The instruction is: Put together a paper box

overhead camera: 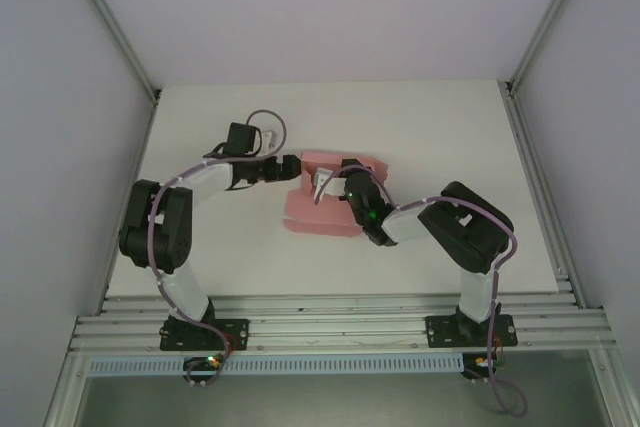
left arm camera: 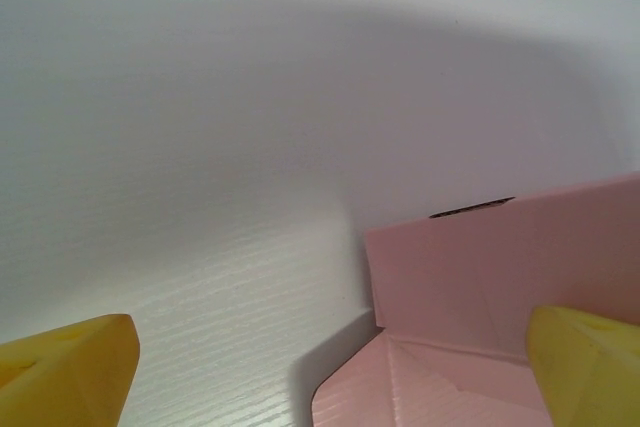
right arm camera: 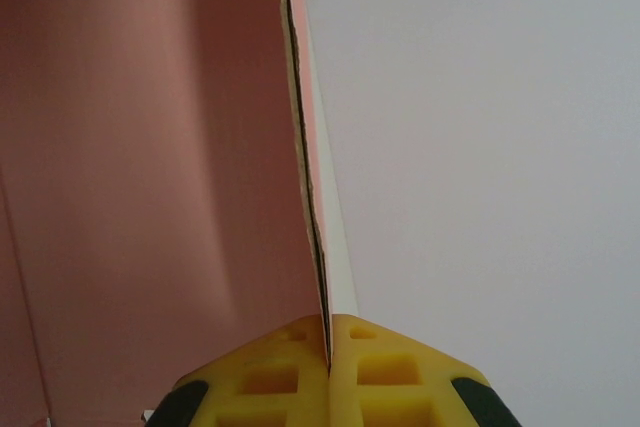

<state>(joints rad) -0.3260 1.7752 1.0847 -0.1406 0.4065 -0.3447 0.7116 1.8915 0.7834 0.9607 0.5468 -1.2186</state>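
Zero gap: right end effector [right arm camera: 328, 335] on paper box [right arm camera: 150, 147]; left end effector [left arm camera: 330, 352] wide.

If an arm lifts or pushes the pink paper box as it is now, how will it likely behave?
The paper box probably flexes: the right gripper pinches a panel edge that looks sheet-thin. It is likely light; pushed, it may slide on the smooth table. Its creases would probably fold before the panels do.
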